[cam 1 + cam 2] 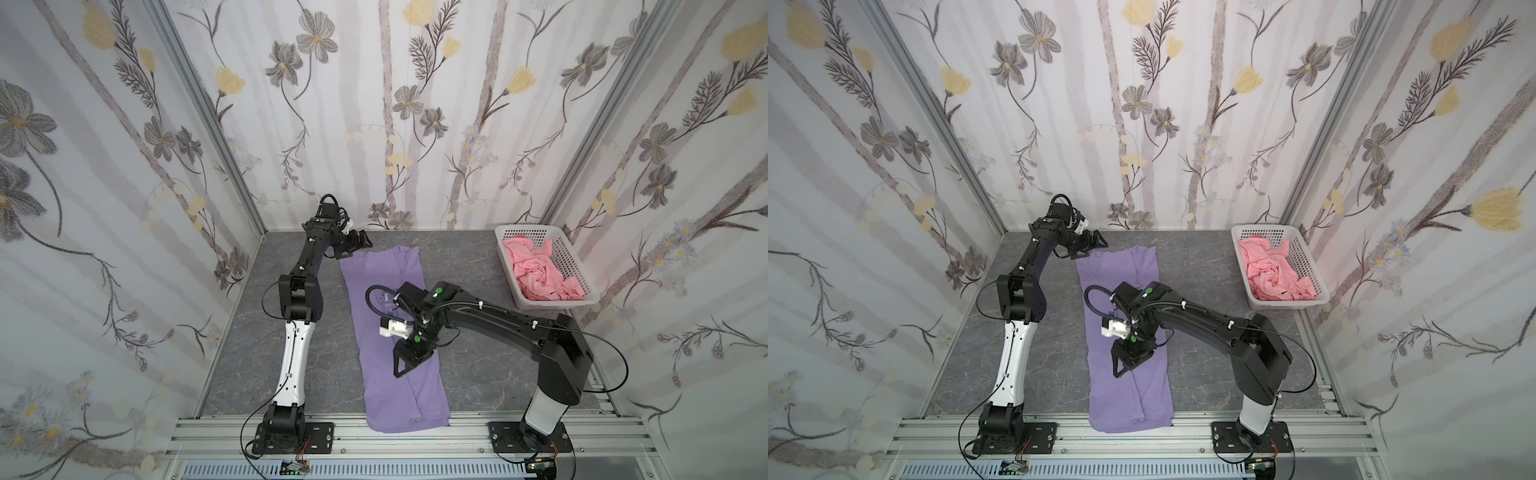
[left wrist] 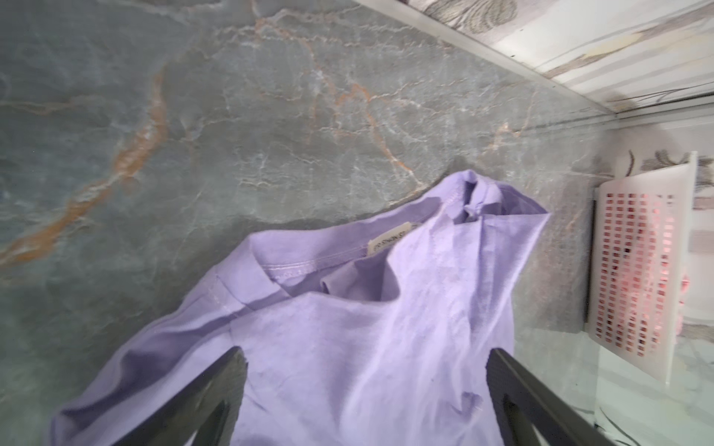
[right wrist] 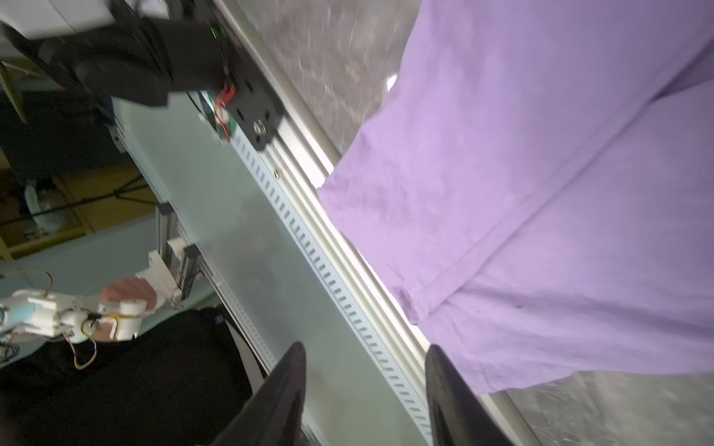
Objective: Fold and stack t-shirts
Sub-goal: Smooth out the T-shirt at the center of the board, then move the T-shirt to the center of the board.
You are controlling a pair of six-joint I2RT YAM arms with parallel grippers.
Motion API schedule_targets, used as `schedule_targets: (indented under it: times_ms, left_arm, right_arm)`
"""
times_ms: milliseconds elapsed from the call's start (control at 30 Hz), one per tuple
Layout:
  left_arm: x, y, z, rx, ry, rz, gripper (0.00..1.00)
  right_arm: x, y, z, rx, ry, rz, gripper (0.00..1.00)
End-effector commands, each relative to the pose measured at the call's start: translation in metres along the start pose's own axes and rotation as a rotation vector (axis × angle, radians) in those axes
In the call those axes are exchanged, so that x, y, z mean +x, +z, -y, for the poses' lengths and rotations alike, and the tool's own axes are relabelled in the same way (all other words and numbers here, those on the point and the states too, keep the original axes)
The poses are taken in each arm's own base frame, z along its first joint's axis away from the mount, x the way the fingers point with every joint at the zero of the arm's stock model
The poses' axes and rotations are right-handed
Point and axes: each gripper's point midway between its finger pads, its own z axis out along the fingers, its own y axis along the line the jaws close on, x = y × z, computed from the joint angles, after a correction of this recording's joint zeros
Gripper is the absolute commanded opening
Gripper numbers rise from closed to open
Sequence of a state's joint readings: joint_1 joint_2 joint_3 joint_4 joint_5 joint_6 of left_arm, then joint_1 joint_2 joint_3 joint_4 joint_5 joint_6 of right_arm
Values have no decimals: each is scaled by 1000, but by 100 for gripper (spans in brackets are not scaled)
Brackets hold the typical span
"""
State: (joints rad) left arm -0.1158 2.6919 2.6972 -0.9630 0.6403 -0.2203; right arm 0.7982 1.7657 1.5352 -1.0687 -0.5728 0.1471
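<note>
At frame centre, the purple t-shirt (image 1: 415, 399) is laid as a long strip, presumably for end-to-end folding. The left gripper (image 2: 365, 351), at its collar end, and the right gripper (image 3: 365, 347), above its lower half, are held open and empty.

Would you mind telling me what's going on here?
Two robot arms are folding a purple t-shirt, which lies on the table as a long strip, hem overhanging the front rail. The left pincer hangs open by the collar; the right pincer, jaws apart, holds nothing above the lower half. A pink garment sits crumpled in the basket.
</note>
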Motion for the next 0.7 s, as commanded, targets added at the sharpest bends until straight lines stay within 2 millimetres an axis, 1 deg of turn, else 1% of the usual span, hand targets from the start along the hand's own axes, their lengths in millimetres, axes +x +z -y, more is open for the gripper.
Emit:
schedule_targets:
  times_ms: [0, 33, 67, 133, 167, 200, 267, 367, 467, 533, 600, 667]
  left_arm:
    - [-6, -41, 44, 87, -9, 21, 100]
    - [-6, -50, 53, 95, -11, 24, 100]
    - [-5, -61, 61, 101, -13, 25, 100]
    - [0, -77, 73, 104, -16, 21, 100]
    - [3, -85, 79, 104, -10, 19, 100]
    - [7, -90, 83, 97, 0, 17, 100]
    - [14, -100, 88, 78, 20, 21, 100]
    - [22, -112, 95, 75, 23, 25, 100]
    - [32, -119, 98, 58, 21, 20, 100]
    - [39, -122, 99, 45, 24, 17, 100]
    - [46, -124, 97, 34, 18, 15, 100]
    - [53, -126, 97, 28, 12, 12, 100]
  right_arm:
    - [-45, -42, 39, 107, -17, 146, 51]
    - [-60, -53, 57, 142, -5, 180, 51]
    - [-75, -59, 76, 174, 9, 205, 50]
    - [-102, -61, 98, 161, 15, 241, 51]
    - [-117, -60, 113, 155, 30, 251, 50]
    - [-130, -56, 120, 135, 37, 259, 50]
    - [-159, -39, 132, 61, 51, 264, 49]
    - [-196, -18, 135, -32, 47, 282, 50]
    - [-222, -5, 138, -94, 50, 310, 51]
    - [-231, 3, 146, -105, 56, 323, 52]
    - [-234, 15, 160, -100, 89, 316, 52]
    - [-232, 28, 177, -91, 124, 297, 52]
